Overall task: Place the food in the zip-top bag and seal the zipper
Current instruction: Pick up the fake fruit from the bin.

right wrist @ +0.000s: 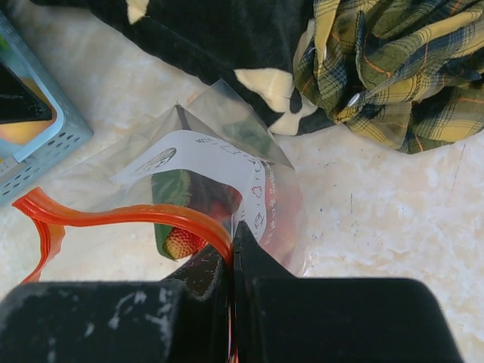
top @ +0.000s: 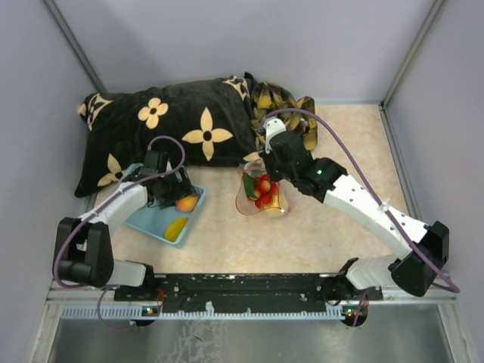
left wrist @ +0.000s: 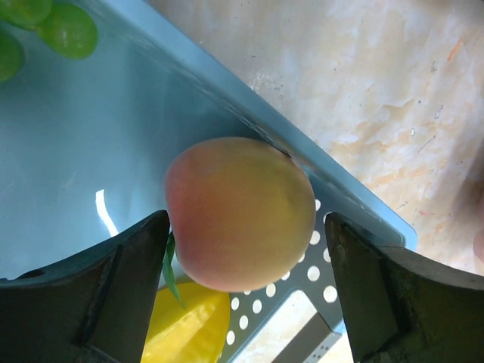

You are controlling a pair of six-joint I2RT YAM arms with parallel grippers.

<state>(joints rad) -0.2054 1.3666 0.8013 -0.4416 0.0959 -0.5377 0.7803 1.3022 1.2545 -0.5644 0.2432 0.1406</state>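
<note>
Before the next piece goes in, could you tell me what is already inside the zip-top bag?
Inside the zip-top bag lie red berries and a green leaf. Its white label and the right gripper hide anything further in.

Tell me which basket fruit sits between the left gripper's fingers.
The orange-pink round fruit; the yellow piece peeks from below it, green grapes sit far off.

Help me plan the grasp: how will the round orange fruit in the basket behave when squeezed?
The round orange fruit looks smooth, so it may squirt out of the left gripper. Being round, it probably rolls if nudged.
</note>
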